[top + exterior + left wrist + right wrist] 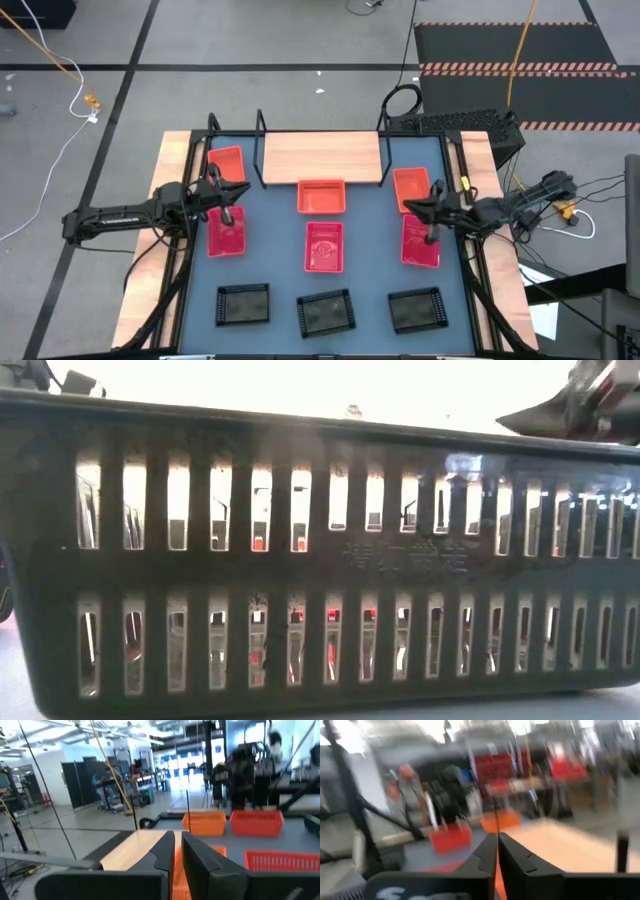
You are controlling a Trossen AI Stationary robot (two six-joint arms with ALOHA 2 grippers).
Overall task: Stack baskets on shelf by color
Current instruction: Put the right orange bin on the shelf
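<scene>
In the high view the shelf (323, 157) stands at the table's far edge. Orange baskets (322, 197) sit at the far left (227, 163), in the middle just before the shelf and on the right (410, 187). Three pinkish-red baskets (324, 246) make the middle row and three black ones (326, 313) the near row. My left gripper (222, 198) (177, 840) is at the left orange basket's near edge. My right gripper (435, 212) (497, 840) is above the right orange basket's near right corner. Both show fingers almost together with orange in the slit. My left gripper pinches a thin orange wall (177, 867) of the left orange basket between its two fingers, pointing level at the basket's near side. Whether the basket is lifted does not show. My right gripper holds nothing between its nearly closed fingers; the orange in the slit lies beyond them. The picture is blurred.
The shelf's black wire end loops (260, 150) rise at both ends of the plank. The pinkish-red baskets (227, 233) (420, 243) lie right below each gripper. One black basket (320, 560) fills the low view. Cables and a black box (470, 125) lie beyond the far right corner.
</scene>
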